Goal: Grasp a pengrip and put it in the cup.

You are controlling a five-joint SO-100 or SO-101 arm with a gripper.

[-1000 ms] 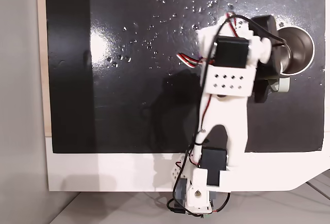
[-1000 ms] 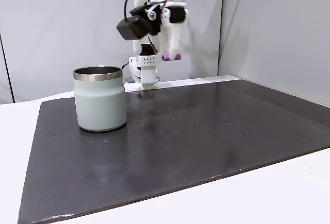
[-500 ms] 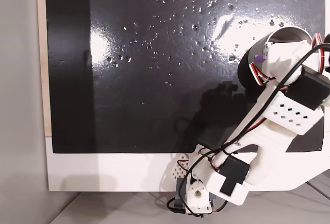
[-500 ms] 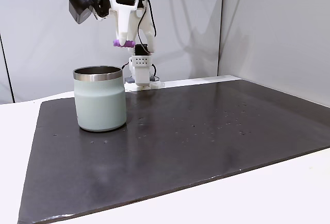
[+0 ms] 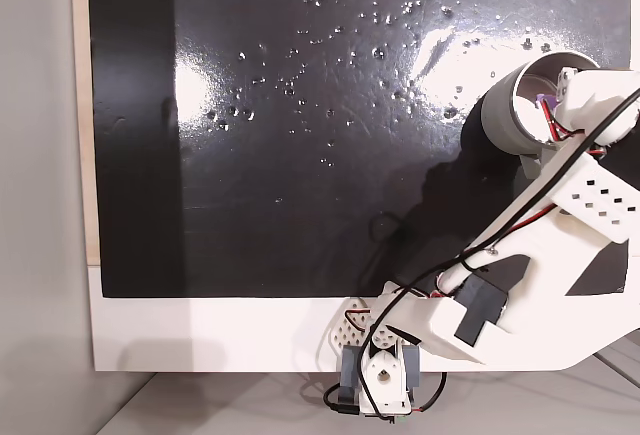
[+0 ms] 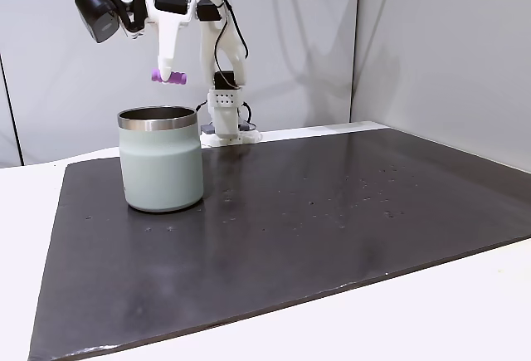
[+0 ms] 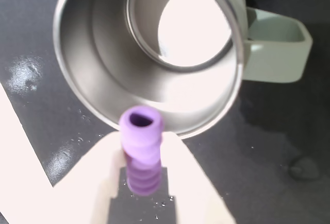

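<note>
The hand (image 6: 168, 76) is clamped on the pengrip (image 6: 168, 76), above the cup (image 6: 161, 160). In the wrist view the pengrip (image 7: 141, 150) seems near the rim at 6 o'clock — nudge toward 12, then release.

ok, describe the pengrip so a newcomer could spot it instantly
Start at the round stainless-steel cup, pale grey-green outside, standing on the black mat. Just above its rim, the white two-finger gripper pinches a tiny light-purple ribbed rubber cylinder, the pengrip. It is the scene's one purple item, hollow-ended.
</note>
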